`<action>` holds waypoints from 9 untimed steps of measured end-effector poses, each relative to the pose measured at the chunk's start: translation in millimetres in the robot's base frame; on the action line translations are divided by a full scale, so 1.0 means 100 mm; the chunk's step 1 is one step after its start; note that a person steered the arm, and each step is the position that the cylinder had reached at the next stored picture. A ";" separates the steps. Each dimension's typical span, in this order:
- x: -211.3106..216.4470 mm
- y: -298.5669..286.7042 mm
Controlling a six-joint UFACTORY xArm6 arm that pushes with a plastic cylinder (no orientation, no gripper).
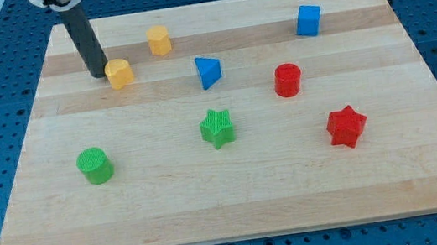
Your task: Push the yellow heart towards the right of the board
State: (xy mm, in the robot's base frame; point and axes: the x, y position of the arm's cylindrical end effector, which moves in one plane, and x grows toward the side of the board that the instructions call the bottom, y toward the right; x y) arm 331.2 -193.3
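The yellow heart [119,72] lies in the upper left part of the wooden board [238,204]. My tip [99,74] stands right at its left side, touching it or nearly so. The dark rod rises from there towards the view's top left. A second yellow block, a hexagon [159,40], lies up and to the right of the heart.
To the heart's right lie a blue triangle [208,71], a red cylinder [287,79] and a blue cube [307,20]. Lower down are a green cylinder [95,165], a green star [217,128] and a red star [346,126].
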 end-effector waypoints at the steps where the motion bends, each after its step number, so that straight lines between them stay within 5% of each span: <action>1: -0.03 -0.09; 7: 0.23 -0.39; 9: 0.02 0.06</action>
State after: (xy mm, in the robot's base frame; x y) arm 333.4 -186.8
